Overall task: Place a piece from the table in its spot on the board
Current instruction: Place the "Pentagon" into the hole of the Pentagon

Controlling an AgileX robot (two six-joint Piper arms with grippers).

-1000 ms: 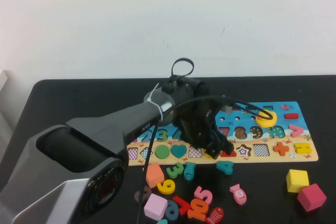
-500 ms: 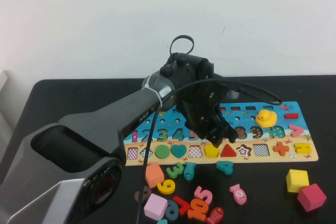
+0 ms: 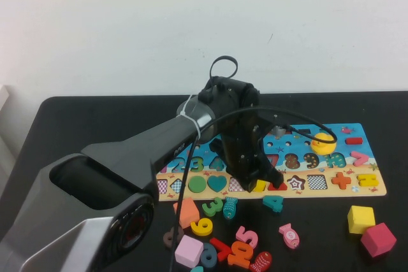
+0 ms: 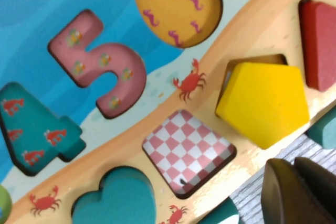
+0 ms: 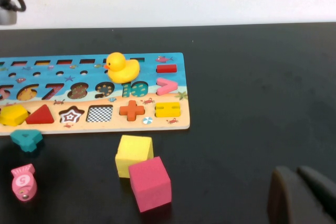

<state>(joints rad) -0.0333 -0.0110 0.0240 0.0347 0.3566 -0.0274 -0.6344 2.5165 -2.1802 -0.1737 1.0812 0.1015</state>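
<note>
The yellow pentagon piece (image 4: 262, 100) lies on its slot in the tan strip of the board (image 3: 357, 190), slightly askew, with a dark gap of slot showing at one corner. It also shows in the high view (image 3: 259, 186) and in the right wrist view (image 5: 13, 114). My left gripper (image 3: 269, 178) hangs low just over the board beside the pentagon; in the left wrist view the gripper (image 4: 295, 167) is shut and empty, off the piece. My right gripper (image 5: 300, 178) is shut and empty over the bare black table (image 5: 252, 103), right of the board.
A yellow duck (image 3: 323, 144) sits on the board's blue part. A yellow cube (image 3: 361, 218) and a pink cube (image 3: 378, 239) lie at the front right. Several loose numbers and shapes, with a teal 4 (image 3: 273, 202), lie in front of the board.
The left gripper lifted off the board half a second ago, baring the pentagon on its slot, and has now come down again beside it. The right arm has not moved.
</note>
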